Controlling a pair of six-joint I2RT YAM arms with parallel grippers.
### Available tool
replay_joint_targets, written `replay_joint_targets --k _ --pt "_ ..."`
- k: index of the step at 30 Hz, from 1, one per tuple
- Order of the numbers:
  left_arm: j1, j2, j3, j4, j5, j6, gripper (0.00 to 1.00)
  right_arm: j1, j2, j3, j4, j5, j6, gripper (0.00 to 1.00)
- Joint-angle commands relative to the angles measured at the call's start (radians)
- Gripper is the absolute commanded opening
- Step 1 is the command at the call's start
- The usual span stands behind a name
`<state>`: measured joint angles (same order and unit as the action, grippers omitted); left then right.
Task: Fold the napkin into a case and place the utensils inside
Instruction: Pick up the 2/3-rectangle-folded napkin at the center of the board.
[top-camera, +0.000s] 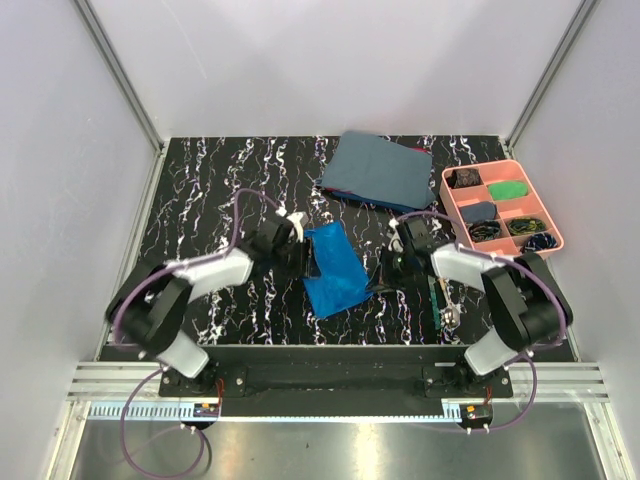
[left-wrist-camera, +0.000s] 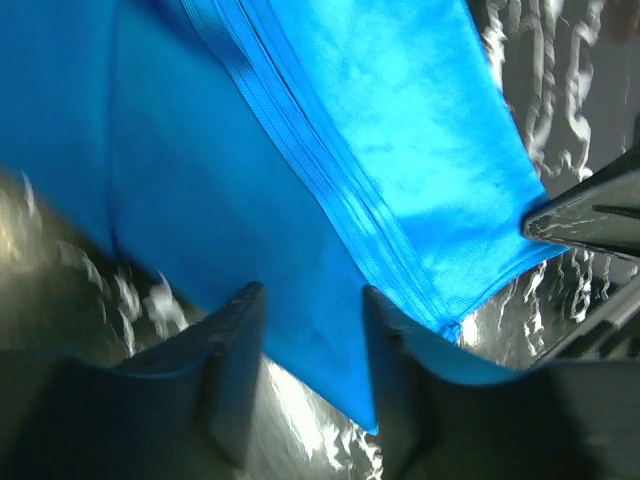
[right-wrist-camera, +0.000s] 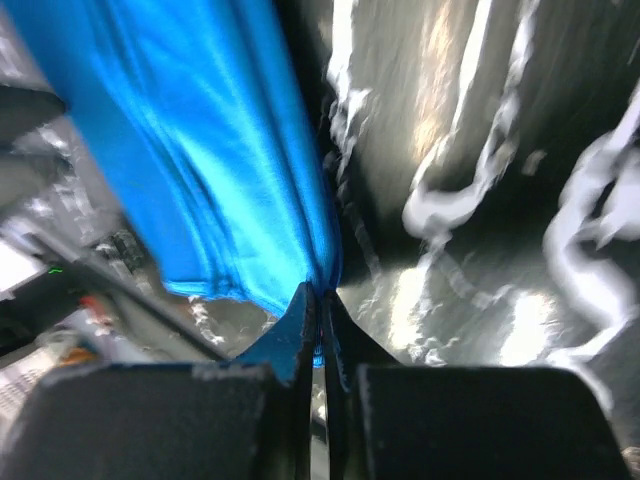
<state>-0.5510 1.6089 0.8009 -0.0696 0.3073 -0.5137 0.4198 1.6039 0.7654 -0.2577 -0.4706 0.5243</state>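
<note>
The right gripper (right-wrist-camera: 321, 305) pinches the napkin (right-wrist-camera: 200, 150) by its edge (cloth runs ahead-left of it). The left gripper (left-wrist-camera: 308, 310) stands spread, napkin between its fingers.

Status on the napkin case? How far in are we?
Done: the napkin looks folded into a rough long strip, not neat yet. In hand: right claw is pinched shut on its edge; left claw open at the opposite side. Left: finish the fold, then load the utensils, which lie on the table by the right arm.
</note>
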Motion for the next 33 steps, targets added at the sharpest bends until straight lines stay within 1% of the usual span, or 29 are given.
replay_joint_targets --k 1,2,3,4,5,7,8,10,11,12,13,14,16,17,21,25,29,33 --pt "-0.122 -0.229 -0.057 0.01 -0.252 -0.04 0.51 0.053 -0.117 -0.104 0.184 -0.071 0.213 0.03" --pt "-0.156 -0.256 -0.077 0.017 -0.302 -0.052 0.51 0.062 -0.128 -0.119 0.234 -0.071 0.238 0.04" --pt "-0.177 -0.303 -0.086 0.024 -0.333 -0.057 0.52 0.072 -0.142 -0.155 0.248 -0.071 0.293 0.05" --pt "-0.202 -0.323 -0.098 0.034 -0.359 -0.062 0.52 0.079 -0.147 -0.173 0.308 -0.072 0.321 0.05" --pt "-0.267 -0.337 -0.12 0.057 -0.416 -0.052 0.52 0.085 -0.147 -0.188 0.364 -0.071 0.371 0.06" --pt "-0.358 -0.363 -0.152 0.065 -0.512 -0.036 0.53 0.099 -0.134 -0.227 0.429 -0.094 0.425 0.07" --pt "-0.46 -0.363 -0.166 0.126 -0.602 -0.007 0.54 0.1 -0.122 -0.241 0.502 -0.105 0.486 0.07" --pt "-0.556 -0.345 -0.208 0.177 -0.698 0.017 0.53 0.111 -0.116 -0.271 0.555 -0.117 0.529 0.08" --pt "-0.634 -0.336 -0.219 0.224 -0.78 0.036 0.53 0.112 -0.111 -0.276 0.58 -0.118 0.557 0.08" --pt "-0.667 -0.322 -0.229 0.241 -0.813 0.046 0.53 0.116 -0.108 -0.284 0.593 -0.126 0.569 0.1" --pt "-0.723 -0.281 -0.226 0.255 -0.842 0.058 0.53 0.122 -0.105 -0.287 0.606 -0.131 0.582 0.1" --pt "-0.745 -0.256 -0.214 0.258 -0.891 0.081 0.54 0.125 -0.102 -0.29 0.623 -0.135 0.598 0.1" --pt "-0.785 -0.195 -0.149 0.219 -0.944 0.086 0.53 0.131 -0.105 -0.299 0.63 -0.128 0.612 0.12" --pt "-0.794 -0.137 -0.126 0.188 -0.988 0.092 0.53 0.138 -0.108 -0.302 0.632 -0.125 0.618 0.13" --pt "-0.808 -0.037 -0.048 0.146 -1.065 0.081 0.53 0.143 -0.111 -0.311 0.635 -0.12 0.631 0.13" --pt "-0.817 -0.015 -0.011 0.108 -1.113 0.057 0.51 0.145 -0.122 -0.313 0.624 -0.114 0.631 0.14" --pt "-0.82 -0.035 -0.031 0.132 -1.11 0.075 0.51 0.149 -0.137 -0.304 0.594 -0.114 0.617 0.14" --pt "-0.817 0.006 -0.022 0.14 -1.093 0.092 0.51 0.158 -0.147 -0.295 0.592 -0.118 0.628 0.15"
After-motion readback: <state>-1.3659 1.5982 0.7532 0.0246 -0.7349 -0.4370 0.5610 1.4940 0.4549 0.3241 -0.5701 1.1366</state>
